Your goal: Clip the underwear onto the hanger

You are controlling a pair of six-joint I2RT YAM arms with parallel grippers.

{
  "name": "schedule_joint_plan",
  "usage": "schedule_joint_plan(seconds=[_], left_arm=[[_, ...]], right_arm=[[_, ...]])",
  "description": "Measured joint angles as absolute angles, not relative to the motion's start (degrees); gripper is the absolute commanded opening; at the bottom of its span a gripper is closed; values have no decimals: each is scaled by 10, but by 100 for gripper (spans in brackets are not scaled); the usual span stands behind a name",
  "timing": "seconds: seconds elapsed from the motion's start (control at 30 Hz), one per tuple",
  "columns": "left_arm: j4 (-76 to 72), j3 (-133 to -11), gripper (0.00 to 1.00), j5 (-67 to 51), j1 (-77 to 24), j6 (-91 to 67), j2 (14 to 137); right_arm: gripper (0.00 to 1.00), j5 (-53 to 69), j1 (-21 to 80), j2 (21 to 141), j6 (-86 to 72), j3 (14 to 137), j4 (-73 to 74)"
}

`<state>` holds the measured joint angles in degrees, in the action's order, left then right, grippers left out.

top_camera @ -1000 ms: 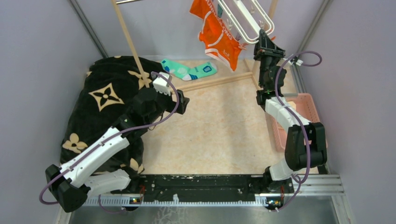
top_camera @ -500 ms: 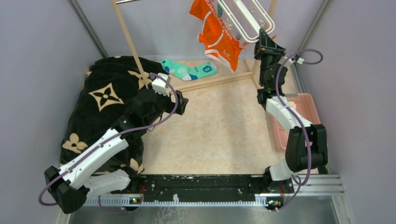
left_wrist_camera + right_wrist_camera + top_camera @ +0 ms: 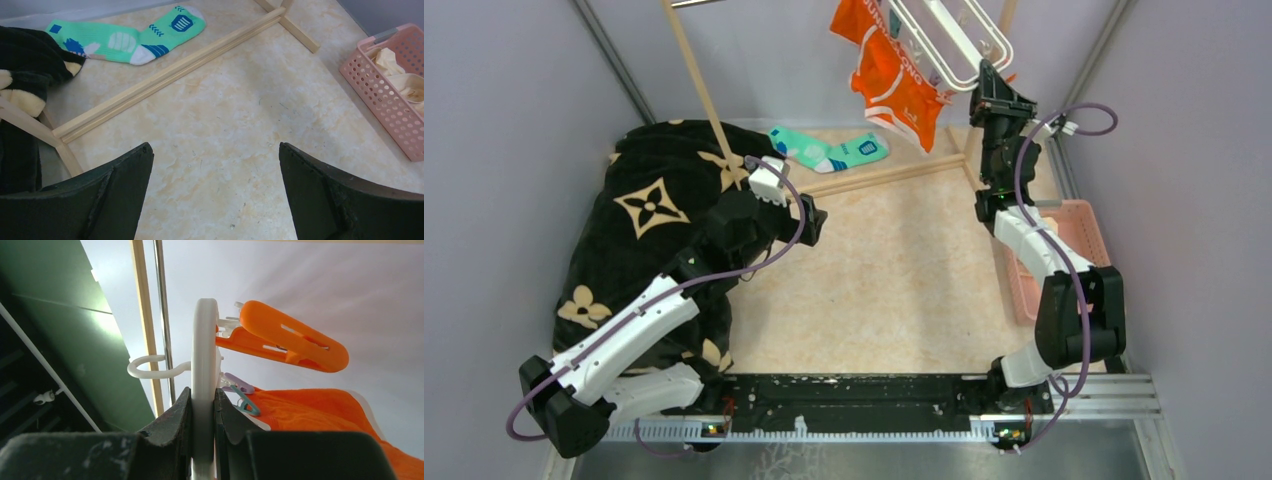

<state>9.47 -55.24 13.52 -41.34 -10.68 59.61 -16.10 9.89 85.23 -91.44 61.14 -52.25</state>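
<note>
Two robot arms at a table, seen from above. The right gripper reaches up and pinches the near corner of the hanger, a white plastic frame, with its jaws closed tight on the rim. The hanger's hook rests over the metal bar of a wooden rack. The underwear, bright orange briefs, hangs in the air from the frame's left side; which clips hold it cannot be told. An orange clip sticks out free, and a purple clip and a teal clip sit beside the cloth. The briefs look light, soft and floppy, best pinched at the thicker waistband. The frame is stiff but likely swings, so it needs steadying. The left gripper hovers high over the table, jaws spread wide, holding nothing. Nearby lie a teal sock, a black patterned blanket and a pink basket of beige cloth. The rack's floor bar lies between the left arm and the hanger
</note>
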Motion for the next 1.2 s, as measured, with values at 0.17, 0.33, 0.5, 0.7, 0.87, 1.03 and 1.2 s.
schedule_joint_plan(seconds=[0.17,0.33,0.5,0.7,0.87,1.03,1.2], left_arm=[[95,-552,100,135,-413,-107,596],[95,-552,100,135,-414,-107,596],[95,-552,100,135,-414,-107,596],[95,-552,100,135,-413,-107,596],[96,-552,100,135,-413,-107,595],[98,-552,100,135,-414,-107,591],[100,-549,100,135,-414,-107,583]], right_arm=[[0,-135,84,854,-886,611,-550],[0,-104,75,891,-880,612,-623],[0,-81,74,915,-865,617,-661],[0,-67,74,917,-845,632,-669],[0,-65,74,923,-840,639,-678],[0,-65,74,924,-830,639,-671],[0,-67,74,925,-822,639,-663]])
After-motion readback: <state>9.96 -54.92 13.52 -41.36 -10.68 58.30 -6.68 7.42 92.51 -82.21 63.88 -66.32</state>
